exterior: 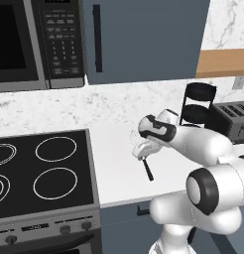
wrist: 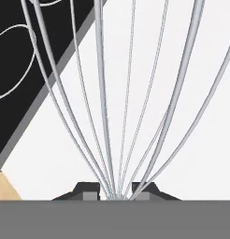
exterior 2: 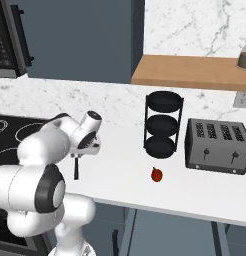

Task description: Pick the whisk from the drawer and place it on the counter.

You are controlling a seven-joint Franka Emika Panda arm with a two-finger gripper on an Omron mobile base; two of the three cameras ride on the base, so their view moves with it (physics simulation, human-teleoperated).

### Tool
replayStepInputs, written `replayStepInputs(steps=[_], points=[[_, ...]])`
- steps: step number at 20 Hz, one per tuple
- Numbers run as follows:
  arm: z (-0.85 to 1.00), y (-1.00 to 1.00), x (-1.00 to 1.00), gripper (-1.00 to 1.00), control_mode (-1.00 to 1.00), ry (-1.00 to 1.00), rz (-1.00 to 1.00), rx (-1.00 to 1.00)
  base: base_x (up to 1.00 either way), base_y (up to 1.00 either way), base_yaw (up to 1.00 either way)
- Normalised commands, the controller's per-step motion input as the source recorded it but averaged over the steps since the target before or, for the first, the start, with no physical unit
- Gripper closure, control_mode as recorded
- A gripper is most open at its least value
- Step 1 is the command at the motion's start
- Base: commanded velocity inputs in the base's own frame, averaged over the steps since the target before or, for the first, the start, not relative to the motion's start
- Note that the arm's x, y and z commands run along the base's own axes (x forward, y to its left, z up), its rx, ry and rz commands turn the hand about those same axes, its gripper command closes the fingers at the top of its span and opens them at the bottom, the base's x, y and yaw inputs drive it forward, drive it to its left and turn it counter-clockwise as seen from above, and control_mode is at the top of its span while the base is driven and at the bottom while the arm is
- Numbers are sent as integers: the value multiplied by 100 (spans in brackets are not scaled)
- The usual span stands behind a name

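Nearest me, the gripper had its two dark fingertips drawn in tight on the whisk, whose wires fanned out from between them. The whisk's black handle hung down toward the white counter, just right of the black stovetop. A small red fruit lay further along the counter, and behind it stood a black tiered rack and a toaster.

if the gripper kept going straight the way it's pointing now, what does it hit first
Most likely the counter. The gripper is clamped on the whisk, and beyond the wire loops the hand view shows white worktop, the stovetop off to one side. Distance is unclear.
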Motion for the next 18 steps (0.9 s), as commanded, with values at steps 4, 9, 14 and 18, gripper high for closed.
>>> replayStepInputs(steps=[4,9,14,18], points=[[-67,0,31,100,-100,-5,0,0,0,0,0],[-47,3,27,100,-100,-3,0,0,0,0,0],[-2,1,19,-100,-100,-4,0,0,0,0,0],[35,-39,-39,-100,-100,-1,0,1,0,0,0]])
